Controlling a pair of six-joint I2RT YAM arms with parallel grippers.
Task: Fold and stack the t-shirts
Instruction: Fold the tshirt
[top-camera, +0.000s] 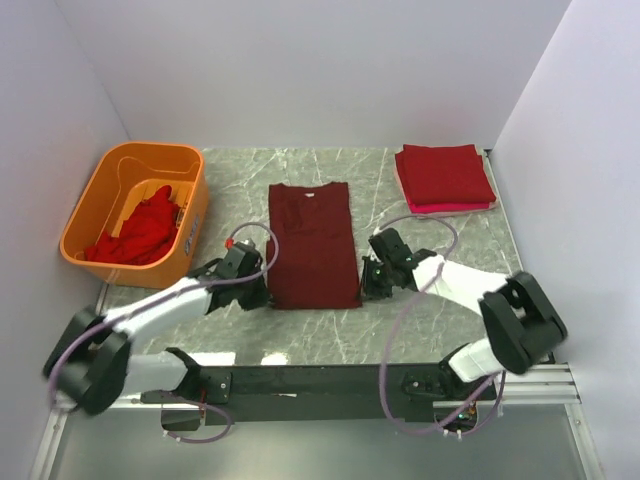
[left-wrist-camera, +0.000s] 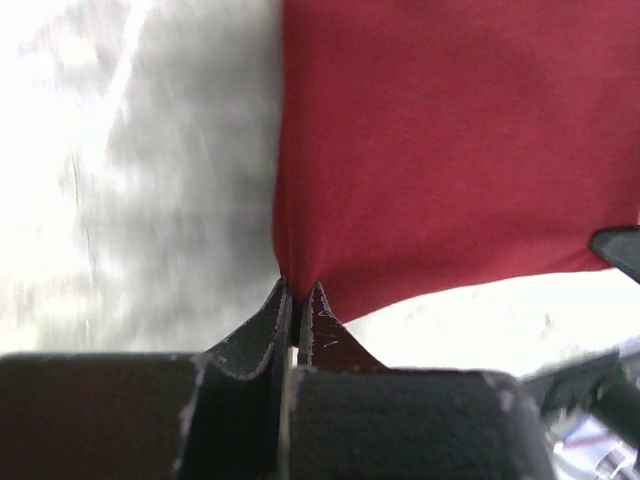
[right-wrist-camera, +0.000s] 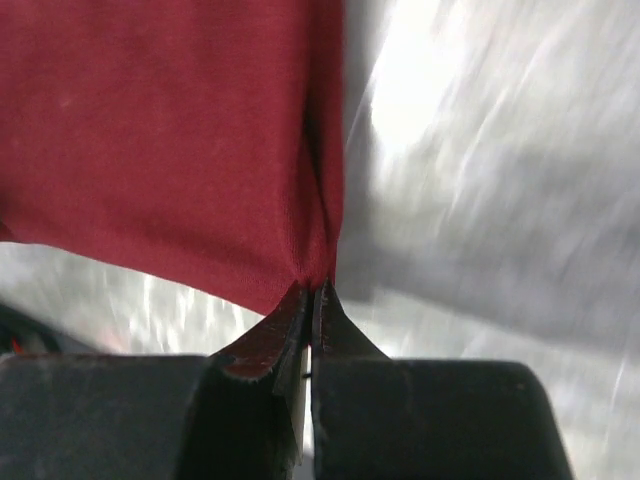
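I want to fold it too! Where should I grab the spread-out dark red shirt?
Its two near bottom corners, one claw from each outer side. The dark red shirt lies flat, a long strip, so corners raise its hem. Left claw and right claw pinch there.

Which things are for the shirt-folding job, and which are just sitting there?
For the job:
- flat maroon t-shirt
- folded stack of shirts
- crumpled red shirts in the tub
- left fingers and right fingers, each pinching a near corner of the flat shirt

Just sitting there:
- orange tub, only a holder
- marble table
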